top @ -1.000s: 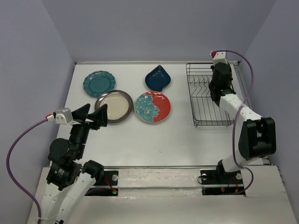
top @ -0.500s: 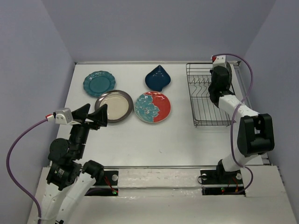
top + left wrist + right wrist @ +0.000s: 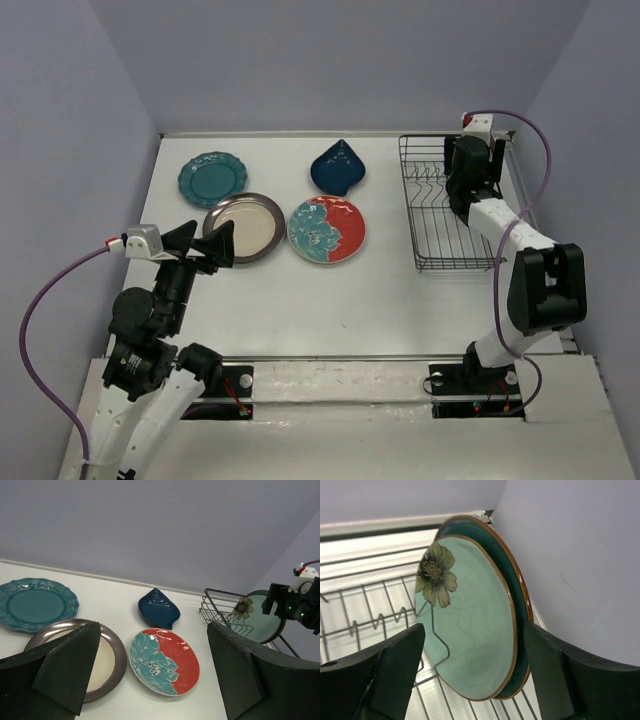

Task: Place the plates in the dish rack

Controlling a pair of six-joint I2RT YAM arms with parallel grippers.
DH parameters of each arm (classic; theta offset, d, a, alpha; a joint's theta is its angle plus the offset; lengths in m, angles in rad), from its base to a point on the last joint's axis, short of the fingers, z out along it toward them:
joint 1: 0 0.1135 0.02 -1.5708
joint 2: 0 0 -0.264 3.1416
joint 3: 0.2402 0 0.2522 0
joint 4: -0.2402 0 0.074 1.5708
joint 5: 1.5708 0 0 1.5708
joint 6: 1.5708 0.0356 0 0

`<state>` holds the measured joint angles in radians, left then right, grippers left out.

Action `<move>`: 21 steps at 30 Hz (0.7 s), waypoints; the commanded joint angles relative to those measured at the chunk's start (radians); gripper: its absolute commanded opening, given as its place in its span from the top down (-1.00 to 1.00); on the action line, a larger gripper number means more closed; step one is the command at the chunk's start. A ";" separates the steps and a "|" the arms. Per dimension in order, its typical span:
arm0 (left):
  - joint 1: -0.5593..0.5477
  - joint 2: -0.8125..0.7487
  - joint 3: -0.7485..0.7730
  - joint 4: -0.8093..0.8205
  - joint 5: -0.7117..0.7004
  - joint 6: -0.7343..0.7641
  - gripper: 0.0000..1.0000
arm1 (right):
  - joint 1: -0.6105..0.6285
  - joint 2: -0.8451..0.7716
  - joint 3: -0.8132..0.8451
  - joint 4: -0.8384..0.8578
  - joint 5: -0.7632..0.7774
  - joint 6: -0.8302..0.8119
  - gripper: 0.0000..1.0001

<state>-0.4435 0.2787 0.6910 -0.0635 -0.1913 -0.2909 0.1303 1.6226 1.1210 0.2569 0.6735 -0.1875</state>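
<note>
R claw [image 3: 472,647] spread wide, empty, facing mint plate [image 3: 470,605] (upright in rack [image 3: 365,575]); L claw [image 3: 154,632] wide apart, empty.

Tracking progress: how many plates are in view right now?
6. On the table: scalloped teal plate, navy teardrop plate, cream plate, floral plate. Standing in the dish rack: mint plate with dark teal plate behind it. None seems hidden.

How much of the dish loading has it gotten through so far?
Two of six are done: the mint plate and dark teal plate stand in the dish rack. Nothing is held: the right jaws are open facing them, the left jaws open by the cream plate. That, the scalloped teal plate, navy plate and floral plate remain.
</note>
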 commanded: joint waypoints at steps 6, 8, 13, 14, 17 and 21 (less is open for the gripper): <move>-0.001 0.051 0.028 0.051 0.009 0.015 -0.98 | 0.040 -0.216 0.149 -0.254 -0.152 0.336 -0.79; 0.000 0.057 0.028 0.051 0.007 0.015 -0.98 | 0.115 -0.269 0.094 -0.289 -0.220 0.441 -0.78; 0.008 0.071 0.028 0.051 0.007 0.015 -0.98 | 0.322 -0.291 -0.044 -0.288 -0.224 0.658 -0.64; 0.008 0.073 0.028 0.050 0.009 0.015 -0.98 | 0.365 -0.284 -0.078 -0.288 -0.230 0.740 -0.58; 0.009 0.071 0.028 0.050 0.010 0.013 -0.98 | 0.413 -0.225 -0.108 -0.269 -0.247 0.851 -0.53; 0.009 0.059 0.027 0.050 0.004 0.013 -0.98 | 0.489 -0.127 -0.122 -0.271 -0.261 0.960 -0.44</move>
<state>-0.4370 0.3401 0.6910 -0.0639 -0.1875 -0.2905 0.5659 1.4506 1.0180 -0.0158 0.4187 0.5762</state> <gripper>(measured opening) 0.990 0.743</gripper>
